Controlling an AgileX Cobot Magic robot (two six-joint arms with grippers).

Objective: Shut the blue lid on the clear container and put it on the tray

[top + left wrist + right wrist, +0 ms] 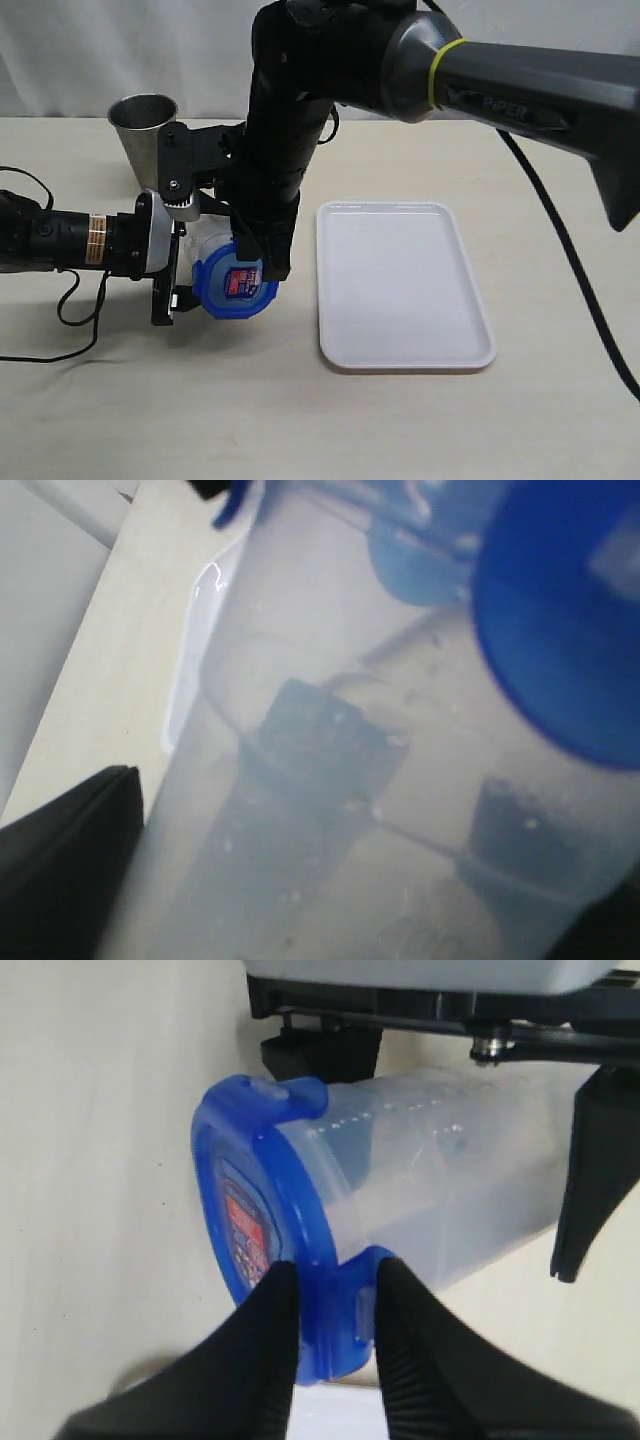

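On the beige counter [300, 420] the white tray [400, 290], flat, rectangular and plastic with a low raised rim, lies with nothing on it, just beside the work on the right arm's side. The clear container [450, 1190], a tall narrow transparent plastic canister, lies on its side with its lidded end nearer the tray. Whether it rests on the counter or hangs just off it I cannot tell. The left hand [190, 255] straddles its body, black fingers standing wide on either side, but the views do not show whether they press the wall or stand clear of it. A grey metal cup [143, 130] stands upright behind, apart and no part of the job. The blue lid [235, 1210], a small roundish plastic cap with snap-lock flaps and a red-blue sticker, already covers the container's mouth, so the step in hand looks to be latching rather than fitting. The right hand [335, 1285] reaches across from above, its two ribbed black fingers pinched on one flap [335, 1325] at the lid's rim. The next move, I judge, calls for the right hand to let go of that flap while the left closes on the container. After that come the other flaps, then the carry to the tray.
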